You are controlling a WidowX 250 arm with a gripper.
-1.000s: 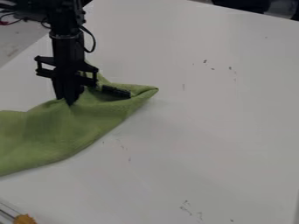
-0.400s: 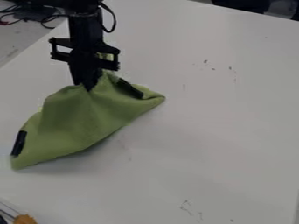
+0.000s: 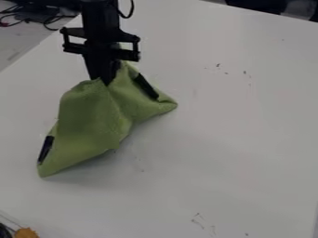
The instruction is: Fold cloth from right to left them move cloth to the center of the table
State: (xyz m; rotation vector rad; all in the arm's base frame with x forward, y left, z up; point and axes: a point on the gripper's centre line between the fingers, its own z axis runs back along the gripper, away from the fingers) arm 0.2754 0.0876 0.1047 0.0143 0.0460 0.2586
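Observation:
The black gripper point(image 3: 107, 82) hangs down in the upper left of the view, shut on the top of the green cloth point(image 3: 99, 116). From its fingertips the cloth drapes in folds, its middle raised and its lower parts at the table. One corner points right and another points to the lower left. Two black strips show on the cloth, one near the right corner and one at the lower left edge.
The white table point(image 3: 242, 139) extends to the right and front of the cloth. An orange-brown knob-like object point(image 3: 26, 233) is at the bottom left corner. Cables point(image 3: 53, 19) lie beyond the table at the upper left.
The gripper has moved right and upward in the view, dragging and lifting the cloth. The cloth's left part has come fully into view and its middle is pulled up higher.

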